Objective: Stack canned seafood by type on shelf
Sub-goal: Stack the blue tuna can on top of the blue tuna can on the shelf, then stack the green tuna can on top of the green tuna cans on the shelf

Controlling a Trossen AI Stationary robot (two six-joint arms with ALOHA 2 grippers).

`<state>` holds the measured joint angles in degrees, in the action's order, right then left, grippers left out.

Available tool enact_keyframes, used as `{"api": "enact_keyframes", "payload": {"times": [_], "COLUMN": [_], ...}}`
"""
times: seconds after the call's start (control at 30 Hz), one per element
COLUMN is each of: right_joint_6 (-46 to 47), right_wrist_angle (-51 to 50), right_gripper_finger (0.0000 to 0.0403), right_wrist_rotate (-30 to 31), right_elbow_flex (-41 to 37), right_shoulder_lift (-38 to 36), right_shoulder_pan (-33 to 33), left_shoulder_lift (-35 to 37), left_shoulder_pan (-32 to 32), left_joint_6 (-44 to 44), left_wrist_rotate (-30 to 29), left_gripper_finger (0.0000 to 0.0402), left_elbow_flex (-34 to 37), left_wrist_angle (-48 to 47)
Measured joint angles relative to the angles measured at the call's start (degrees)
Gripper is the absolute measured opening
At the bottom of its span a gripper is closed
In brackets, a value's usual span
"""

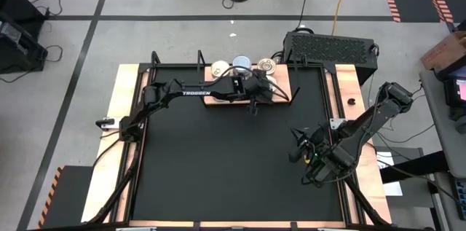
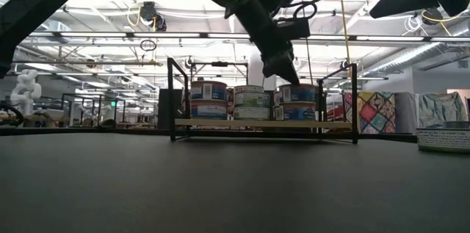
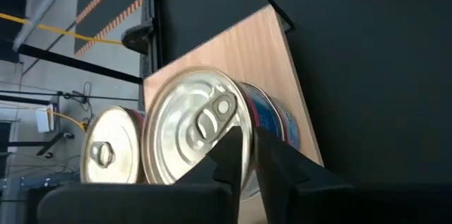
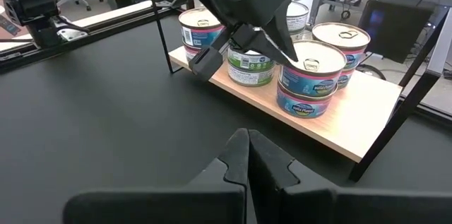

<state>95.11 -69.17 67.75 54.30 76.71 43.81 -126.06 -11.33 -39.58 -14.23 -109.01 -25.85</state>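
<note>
Short round metal seafood tins stand stacked in twos on the light-brown wooden shelf board at the black counter's far edge. Left hand touches a top tin's rim, fingers nearly together, grip unclear. Right hand pressed together, empty, above the counter.

1 shelf, 2 grippers, several stacked tins, count unclear.

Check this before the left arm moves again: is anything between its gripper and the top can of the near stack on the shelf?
Nothing visible. The left gripper is right at the top can of that stack on the shelf.
</note>
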Motion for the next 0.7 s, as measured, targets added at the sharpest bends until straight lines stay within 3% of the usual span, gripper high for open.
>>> {"api": "enact_keyframes", "payload": {"times": [0.17,0.37,0.53,0.7], "right_joint_6": [-0.02,-0.15,-1.44,-2.12], "right_wrist_angle": [0.00,0.00,-0.11,-0.57], "right_gripper_finger": [0.0000,0.0000,0.0000,0.0000], "right_wrist_rotate": [-0.07,-0.26,-0.51,-1.66], "right_elbow_flex": [0.00,0.00,0.00,0.00], "right_shoulder_lift": [0.00,0.00,0.01,0.02], "right_shoulder_pan": [0.00,0.02,0.02,0.02], "left_shoulder_lift": [0.00,2.29,8.86,16.88], "left_shoulder_pan": [0.27,2.56,5.53,8.11], "left_joint_6": [0.05,0.61,2.14,7.52], "left_wrist_rotate": [-1.21,-3.93,-4.02,-4.03], "left_gripper_finger": [0.0068,0.0077,0.0078,0.0078], "left_elbow_flex": [0.00,-0.63,-1.18,-1.16], "left_wrist_angle": [1.18,-1.09,-2.10,-9.60]}}
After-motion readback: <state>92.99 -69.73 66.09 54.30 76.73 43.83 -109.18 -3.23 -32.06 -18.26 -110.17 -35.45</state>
